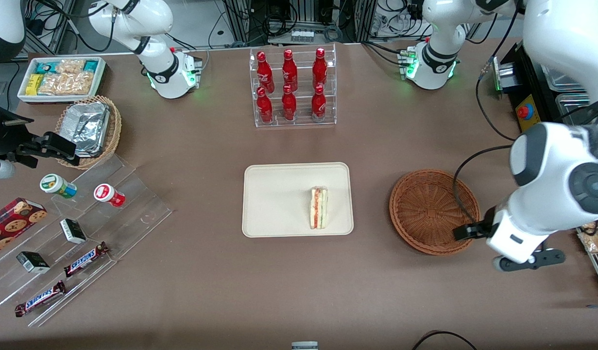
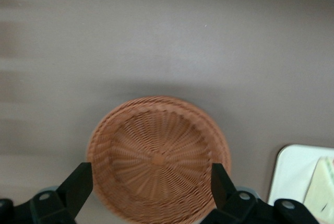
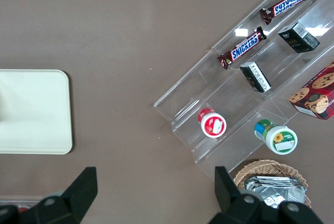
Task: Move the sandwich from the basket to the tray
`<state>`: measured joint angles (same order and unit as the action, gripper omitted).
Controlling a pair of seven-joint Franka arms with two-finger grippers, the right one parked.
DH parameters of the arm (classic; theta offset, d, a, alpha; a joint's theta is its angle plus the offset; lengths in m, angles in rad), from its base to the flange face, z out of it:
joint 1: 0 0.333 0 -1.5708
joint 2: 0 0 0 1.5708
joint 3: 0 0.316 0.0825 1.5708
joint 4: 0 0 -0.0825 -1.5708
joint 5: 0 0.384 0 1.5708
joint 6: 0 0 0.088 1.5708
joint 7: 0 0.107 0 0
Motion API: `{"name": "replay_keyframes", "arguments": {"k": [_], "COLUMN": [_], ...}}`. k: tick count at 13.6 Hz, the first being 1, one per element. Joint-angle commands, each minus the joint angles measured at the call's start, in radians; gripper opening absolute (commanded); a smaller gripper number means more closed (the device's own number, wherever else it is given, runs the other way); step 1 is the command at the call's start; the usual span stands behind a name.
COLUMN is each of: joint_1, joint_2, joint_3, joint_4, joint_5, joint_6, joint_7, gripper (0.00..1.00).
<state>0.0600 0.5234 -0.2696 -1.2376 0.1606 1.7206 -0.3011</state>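
Observation:
The sandwich (image 1: 319,208), a small wedge with red-pink and pale layers, lies on the cream-white tray (image 1: 274,194) at the table's middle, on the part nearest the basket. The round reddish-brown basket (image 1: 427,209) stands beside the tray toward the working arm's end and holds nothing. My gripper (image 1: 469,232) hovers over the basket's rim, on the edge away from the tray. In the left wrist view the gripper (image 2: 151,174) is open, its black fingers (image 2: 79,182) wide apart over the empty basket (image 2: 156,145). A corner of the tray (image 2: 292,177) and the sandwich's edge (image 2: 323,187) show there too.
A clear rack of red bottles (image 1: 293,87) stands farther from the front camera than the tray. Toward the parked arm's end are a clear stepped stand with snacks (image 1: 85,228), a tan basket with foil containers (image 1: 90,127) and a white snack box (image 1: 60,78). A black cable (image 1: 461,175) loops above the basket.

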Motion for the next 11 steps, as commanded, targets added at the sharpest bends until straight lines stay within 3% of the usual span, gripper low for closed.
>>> {"name": "replay_keyframes", "arguments": {"k": [1, 6, 11], "joint_1": [0.024, 0.047, 0.104], "joint_2": [-0.069, -0.172, -0.282], "joint_3": [-0.010, -0.007, -0.007], "joint_4": [-0.026, -0.026, -0.055], "joint_5": [-0.010, -0.009, -0.042], "joint_6": [-0.091, -0.257, -0.335], "joint_7": [0.069, 0.279, 0.235], "gripper": [1.00, 1.00, 1.00]}}
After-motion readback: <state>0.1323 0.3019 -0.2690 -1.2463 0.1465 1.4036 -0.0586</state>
